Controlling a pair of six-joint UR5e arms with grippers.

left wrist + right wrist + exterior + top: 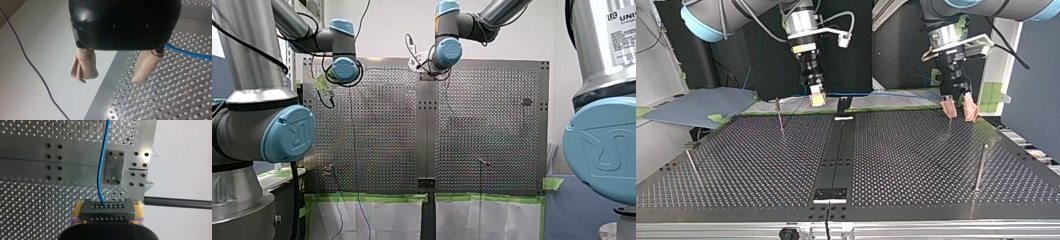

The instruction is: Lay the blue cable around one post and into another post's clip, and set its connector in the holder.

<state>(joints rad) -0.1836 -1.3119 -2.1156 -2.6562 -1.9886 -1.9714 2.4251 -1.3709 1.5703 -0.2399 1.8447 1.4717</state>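
In the right wrist view my right gripper (108, 206) is shut on a dark connector block (107, 214) with rows of small holes. The blue cable (102, 170) leaves the block and runs ahead over the perforated plate, past a small screwed metal plate (115, 167). In the top view this gripper (817, 100) hangs with yellow pads at the table's far edge, and the blue cable (861, 93) lies along that edge. My left gripper (958, 109) stands open there with beige pads, holding nothing. Its own view shows the gripper (111, 78) open and the cable (187, 53) beside one finger.
Thin posts stand on the perforated table: one (779, 114) near my right gripper, one (981, 167) at the top view's right, one (692, 166) at its left. A black centre strip carries a bracket (831, 195) near the front edge and another (843, 106) at the far edge.
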